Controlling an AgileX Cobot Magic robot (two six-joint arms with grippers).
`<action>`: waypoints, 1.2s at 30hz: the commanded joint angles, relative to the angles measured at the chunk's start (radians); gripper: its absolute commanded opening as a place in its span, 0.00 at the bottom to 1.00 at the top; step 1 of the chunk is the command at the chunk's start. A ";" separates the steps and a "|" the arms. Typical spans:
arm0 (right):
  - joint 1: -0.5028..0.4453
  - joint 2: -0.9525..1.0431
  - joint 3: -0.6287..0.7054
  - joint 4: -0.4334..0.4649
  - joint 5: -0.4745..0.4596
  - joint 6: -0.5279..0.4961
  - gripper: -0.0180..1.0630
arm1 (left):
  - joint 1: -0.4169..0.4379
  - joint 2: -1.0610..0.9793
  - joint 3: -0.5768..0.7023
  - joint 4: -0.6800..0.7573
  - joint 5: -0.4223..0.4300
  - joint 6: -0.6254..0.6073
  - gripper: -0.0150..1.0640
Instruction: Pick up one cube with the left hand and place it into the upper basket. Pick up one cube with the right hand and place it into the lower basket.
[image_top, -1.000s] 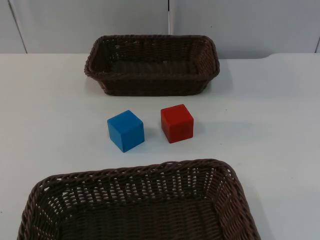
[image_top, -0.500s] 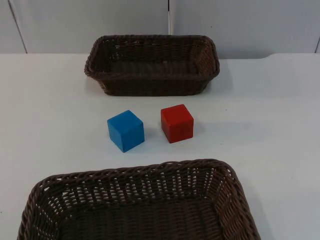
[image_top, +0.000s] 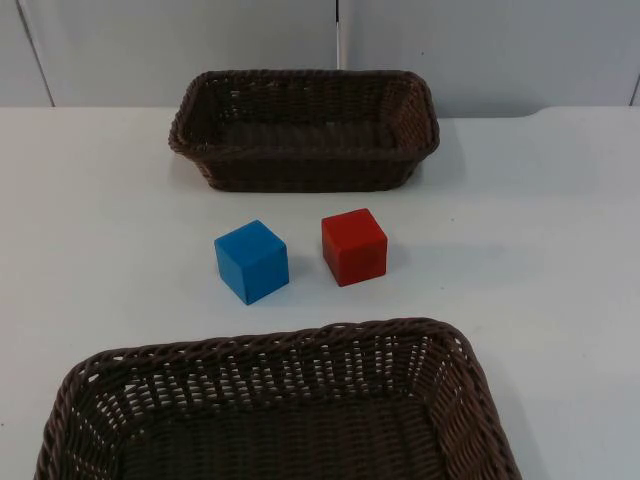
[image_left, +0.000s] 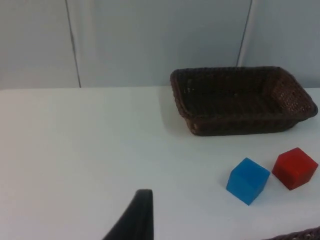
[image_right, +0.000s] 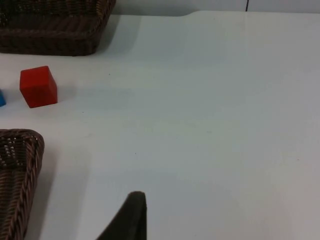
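Cubes, blue cube beside red cube, sit between both baskets.

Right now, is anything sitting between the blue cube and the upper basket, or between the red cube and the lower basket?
Nothing visible. Bare table lies between the blue cube and the upper basket, and between the red cube and the lower basket. The cubes stand side by side, apart.

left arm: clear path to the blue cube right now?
Probably yes. The blue cube sits on bare table, apart from the red cube and both baskets. In the left wrist view, nothing lies between the left gripper's fingertip and it.
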 joint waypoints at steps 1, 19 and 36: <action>0.001 -0.002 0.001 0.002 -0.004 -0.010 0.99 | 0.002 0.034 -0.004 -0.036 -0.046 0.029 0.99; -0.125 -0.002 0.001 0.000 -0.004 -0.010 0.99 | 0.002 0.358 -0.004 -0.323 -0.241 0.344 0.99; -0.125 -0.002 0.001 0.003 -0.004 -0.010 0.99 | -0.040 0.568 -0.074 -0.460 -0.295 0.514 0.99</action>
